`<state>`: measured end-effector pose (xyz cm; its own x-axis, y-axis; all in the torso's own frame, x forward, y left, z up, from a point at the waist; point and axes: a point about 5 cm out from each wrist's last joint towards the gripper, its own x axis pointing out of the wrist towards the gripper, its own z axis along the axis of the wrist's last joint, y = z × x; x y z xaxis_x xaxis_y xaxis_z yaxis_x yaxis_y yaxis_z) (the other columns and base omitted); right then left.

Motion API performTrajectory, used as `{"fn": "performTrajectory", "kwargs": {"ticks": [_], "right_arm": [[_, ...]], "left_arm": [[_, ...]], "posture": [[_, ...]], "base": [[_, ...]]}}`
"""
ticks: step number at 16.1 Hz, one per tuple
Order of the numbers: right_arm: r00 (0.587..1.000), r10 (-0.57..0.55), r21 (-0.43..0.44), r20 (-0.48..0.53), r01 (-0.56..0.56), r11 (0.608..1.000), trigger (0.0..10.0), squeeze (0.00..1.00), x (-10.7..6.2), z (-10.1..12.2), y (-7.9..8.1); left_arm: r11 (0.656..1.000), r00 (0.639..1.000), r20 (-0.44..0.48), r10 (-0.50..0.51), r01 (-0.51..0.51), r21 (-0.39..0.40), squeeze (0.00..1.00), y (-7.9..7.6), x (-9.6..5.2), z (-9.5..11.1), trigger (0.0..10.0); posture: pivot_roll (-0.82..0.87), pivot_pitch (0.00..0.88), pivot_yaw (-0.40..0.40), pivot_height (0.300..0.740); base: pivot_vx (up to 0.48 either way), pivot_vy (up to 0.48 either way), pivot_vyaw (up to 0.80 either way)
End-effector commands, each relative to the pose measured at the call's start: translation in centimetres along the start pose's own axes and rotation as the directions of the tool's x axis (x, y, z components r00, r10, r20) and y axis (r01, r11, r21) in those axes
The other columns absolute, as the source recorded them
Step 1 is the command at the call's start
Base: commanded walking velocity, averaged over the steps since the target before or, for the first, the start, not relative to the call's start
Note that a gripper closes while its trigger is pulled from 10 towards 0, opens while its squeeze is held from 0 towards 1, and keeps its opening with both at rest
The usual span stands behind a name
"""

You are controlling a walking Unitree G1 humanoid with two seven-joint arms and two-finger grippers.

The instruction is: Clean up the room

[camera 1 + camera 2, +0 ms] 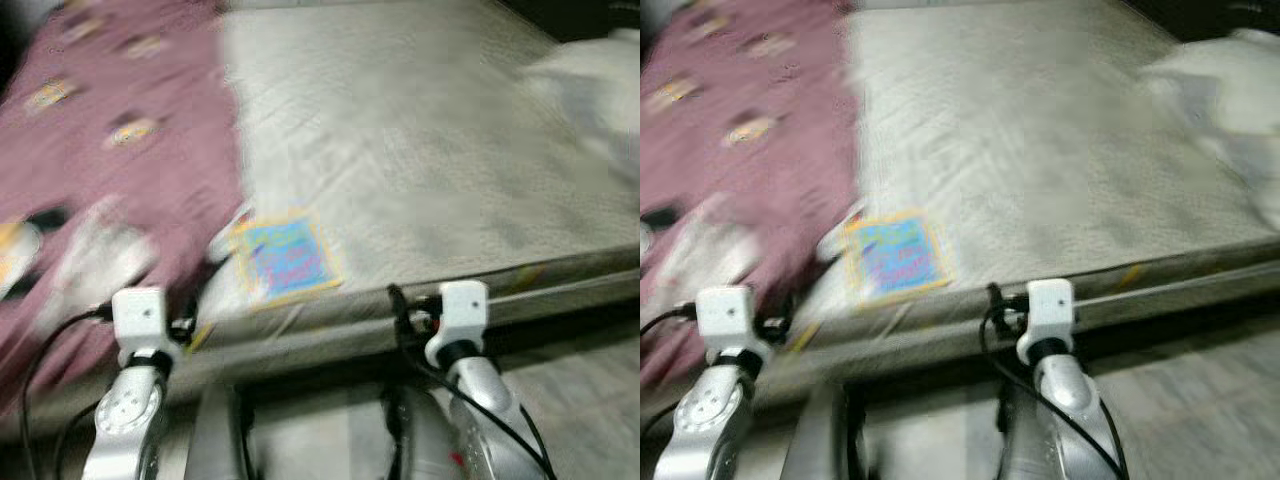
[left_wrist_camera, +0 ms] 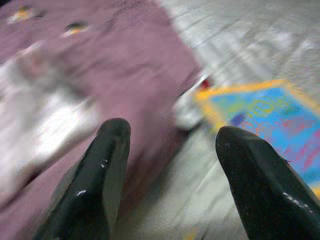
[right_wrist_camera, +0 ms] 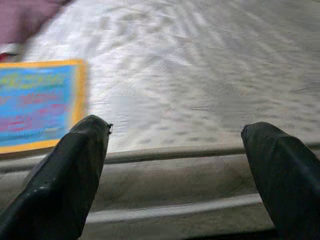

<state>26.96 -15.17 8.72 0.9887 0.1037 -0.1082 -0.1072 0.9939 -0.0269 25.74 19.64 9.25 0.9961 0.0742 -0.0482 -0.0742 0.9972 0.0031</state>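
A blue book with a yellow border (image 1: 287, 256) lies flat near the front edge of a grey mattress (image 1: 420, 150). A maroon patterned blanket (image 1: 110, 130) covers the mattress's left part, with a pale crumpled cloth (image 1: 95, 262) lying on it. My left gripper (image 2: 172, 170) is open, hovering over the blanket's edge beside the blue book (image 2: 265, 125). My right gripper (image 3: 177, 165) is open too, held at the mattress's front edge with the blue book (image 3: 37, 102) off to one side. Both wrists (image 1: 140, 320) (image 1: 462, 308) sit low before the bed. All views are motion-blurred.
A white bundle of bedding (image 1: 600, 85) lies at the mattress's far right. Pale floor (image 1: 580, 400) shows below the bed's front edge (image 1: 540, 290) on the right.
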Motion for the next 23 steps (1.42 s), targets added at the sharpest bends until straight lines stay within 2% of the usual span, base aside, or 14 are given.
{"fn": "performTrajectory", "kwargs": {"ticks": [1, 7, 11, 13, 16, 20, 23], "right_arm": [[0.999, -0.030, 0.000, -0.021, 0.030, 1.000, 10.0, 0.00, -0.3, -0.4, -0.9], [0.999, -0.031, 0.004, -0.020, 0.031, 1.000, 10.0, 0.00, -0.2, -0.4, -0.9], [1.000, -0.021, 0.005, -0.023, 0.021, 1.000, 10.0, 0.00, -0.3, -0.4, -0.9], [1.000, -0.012, 0.007, -0.025, 0.012, 1.000, 10.0, 0.00, -0.3, -0.4, -0.7], [0.999, -0.003, 0.011, -0.032, 0.003, 1.000, 10.0, 0.00, -0.3, -0.5, -0.5], [0.999, -0.002, 0.015, -0.037, 0.003, 1.000, 10.0, 0.00, -0.2, -0.5, -0.5], [0.999, -0.008, 0.018, -0.041, 0.008, 1.000, 10.0, 0.00, -0.4, -0.6, -0.5]], "left_arm": [[0.999, 0.999, -0.009, -0.033, 0.033, -0.014, 0.00, -0.9, -0.1, -0.2, 10.0], [1.000, 0.999, -0.028, 0.017, -0.018, -0.023, 0.00, -0.5, 0.0, -0.4, 10.0], [0.984, 0.984, -0.107, 0.140, -0.150, -0.095, 0.00, 0.4, 0.3, -1.1, 10.0], [0.974, 0.974, -0.131, 0.183, -0.198, -0.112, 0.00, 1.0, 0.4, -1.5, 10.0], [0.969, 0.974, -0.131, 0.186, -0.204, -0.137, 0.00, 1.1, 1.0, -1.3, 10.0], [0.975, 0.985, -0.062, 0.158, -0.166, -0.147, 0.00, 0.8, 1.7, 0.2, 10.0], [0.970, 0.984, -0.067, 0.162, -0.172, -0.173, 0.00, 1.3, 2.0, 0.0, 10.0]], "posture": [[-0.06, 0.144, 0.010, 0.495], [-0.06, 0.146, 0.010, 0.495], [-0.06, 0.148, -0.001, 0.495], [-0.06, 0.154, -0.011, 0.475], [-0.06, 0.162, -0.026, 0.475], [-0.06, 0.161, -0.023, 0.475], [-0.07, 0.165, -0.021, 0.475]], "base": [[0.360, 0.000, 0.00], [0.049, 0.000, 0.00], [0.000, 0.000, 0.00], [0.000, 0.000, 0.00], [0.000, 0.000, 0.00], [0.000, 0.000, 0.00], [0.000, 0.000, 0.00]]}}
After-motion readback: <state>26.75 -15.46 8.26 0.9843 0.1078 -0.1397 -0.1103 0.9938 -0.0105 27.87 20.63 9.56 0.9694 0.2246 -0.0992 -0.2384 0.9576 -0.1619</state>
